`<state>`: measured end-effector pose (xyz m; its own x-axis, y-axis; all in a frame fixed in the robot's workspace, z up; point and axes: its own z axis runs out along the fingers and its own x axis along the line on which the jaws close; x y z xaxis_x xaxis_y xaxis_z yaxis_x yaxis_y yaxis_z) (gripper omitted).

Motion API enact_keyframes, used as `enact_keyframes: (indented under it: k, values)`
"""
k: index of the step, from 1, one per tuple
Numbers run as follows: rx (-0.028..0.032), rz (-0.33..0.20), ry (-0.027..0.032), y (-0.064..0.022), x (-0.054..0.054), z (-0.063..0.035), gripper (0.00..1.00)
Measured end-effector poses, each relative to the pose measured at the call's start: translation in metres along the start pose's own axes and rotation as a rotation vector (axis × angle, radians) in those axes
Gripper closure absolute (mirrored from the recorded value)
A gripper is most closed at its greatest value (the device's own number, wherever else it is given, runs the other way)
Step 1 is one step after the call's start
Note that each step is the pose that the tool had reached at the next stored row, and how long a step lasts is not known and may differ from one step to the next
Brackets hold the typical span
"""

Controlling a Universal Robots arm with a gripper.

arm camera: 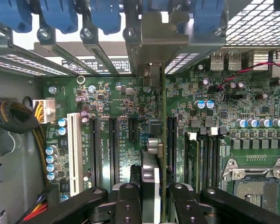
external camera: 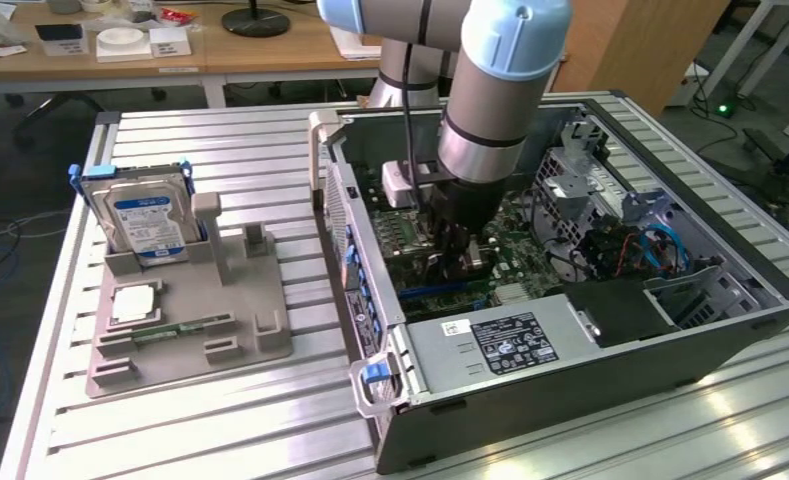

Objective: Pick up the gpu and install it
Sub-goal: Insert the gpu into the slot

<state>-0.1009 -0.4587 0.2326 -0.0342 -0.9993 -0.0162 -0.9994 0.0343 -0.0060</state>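
Two fingers (arm camera: 130,205) clamp the gpu (arm camera: 155,112) edge-on above the motherboard (arm camera: 107,100) slots.

The gripper (external camera: 458,262) tips are lost behind the arm and case (external camera: 714,330) clutter in the exterior view, the gpu (arm camera: 155,140) is seen edge-on only, and its seating in the slot (arm camera: 170,135) can't be made out.
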Motion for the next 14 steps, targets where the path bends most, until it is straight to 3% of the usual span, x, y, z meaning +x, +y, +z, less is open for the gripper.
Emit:
enact_keyframes:
  k: [14]
  values:
    - [-0.0004, 0.0, 0.0002, 0.0001, 0.0001, 0.0034, 0.72]
